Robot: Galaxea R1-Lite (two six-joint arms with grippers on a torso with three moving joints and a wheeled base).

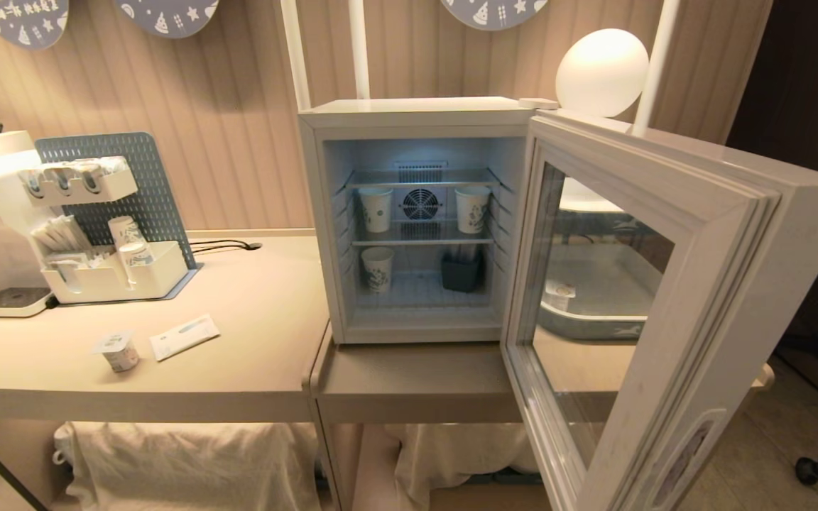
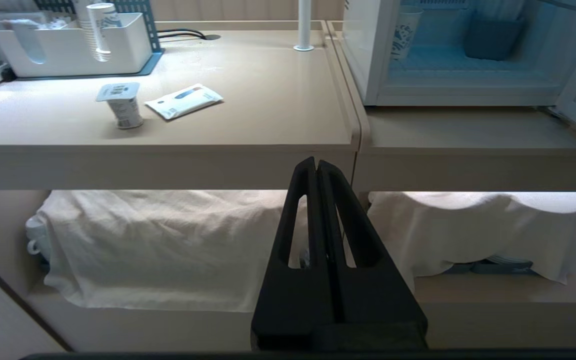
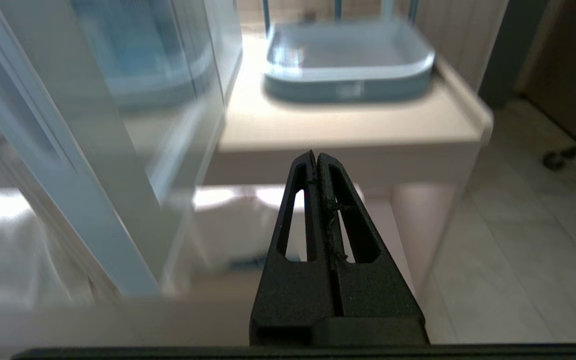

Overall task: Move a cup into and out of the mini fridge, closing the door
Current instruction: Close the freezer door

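The mini fridge (image 1: 416, 220) stands lit on the beige surface (image 1: 260, 312), its door (image 1: 672, 312) swung wide open to the fridge's right, the glass pane facing the camera at an angle. Inside the fridge, two white paper cups (image 1: 376, 209) flank the round fan grille (image 1: 421, 204) on the upper wire shelf; a third paper cup (image 1: 377, 269) and a dark square holder (image 1: 461, 272) sit below. The cup (image 1: 118, 350), a squat foil-lidded tub, stands upright out on the surface well to the left of the fridge, just beside a flat white packet (image 1: 184, 336). Behind it, also left of the fridge, is a white organiser (image 1: 118, 277) stacked with paper cups. The left gripper (image 2: 316, 162) hangs below the surface's front edge, jaws closed on nothing. The right gripper (image 3: 315, 156), jaws likewise closed and empty, sits low beside the open door.
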